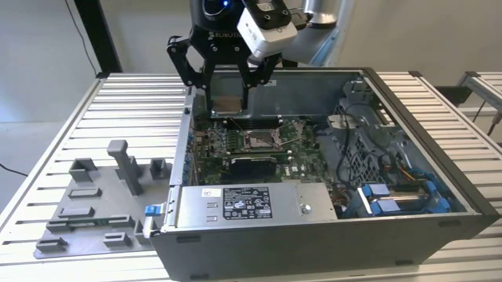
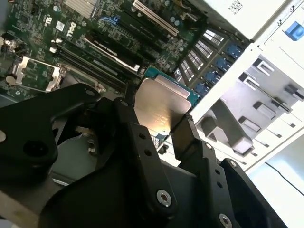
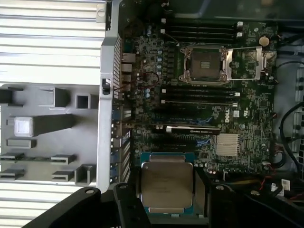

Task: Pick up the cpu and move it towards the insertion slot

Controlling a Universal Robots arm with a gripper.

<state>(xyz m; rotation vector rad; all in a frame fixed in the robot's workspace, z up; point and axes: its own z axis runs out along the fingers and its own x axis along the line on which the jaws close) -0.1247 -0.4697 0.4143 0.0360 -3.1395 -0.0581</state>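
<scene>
**Exterior view**
- One counter [image 1: 133, 106] of slatted metal.
- One computer case [image 1: 314, 235], lid off, lying across the counter's middle and reaching toward its near edge.
- One grey fixture plate [image 1: 86, 220] with upright blocks, at the counter's near corner on the exterior view's left, just beside the case.
- One motherboard [image 1: 298, 161] on the case floor.
- One insertion slot [image 1: 257, 139], square and metal-framed, in the far half of the board.
- One tool [image 1: 226, 101] with two black fingers, above the case's far wall, toward the exterior view's left.
- One cpu [image 1: 228, 104], pinched between those fingers, raised clear of the board and apart from the slot.

**Second wrist view**
- One tool [image 2: 164, 124], narrowed to the width of the chip.
- Two fingers [image 2: 137, 137], one on each of two opposite edges.
- One cpu [image 2: 164, 107], silvery top toward the camera, green rim showing.
- One insertion slot [image 2: 35, 71], well apart from the chip, unoccupied.

**First wrist view**
- One cpu [image 3: 167, 183], flat in the tool [image 3: 167, 191], gripped at both sides.
- One insertion slot [image 3: 205, 64], brownish centre bare, well apart from the chip.
- One small finned heatsink [image 3: 227, 145] on the board between chip and slot.
- One fixture plate [image 3: 47, 137] outside the case wall.
</scene>
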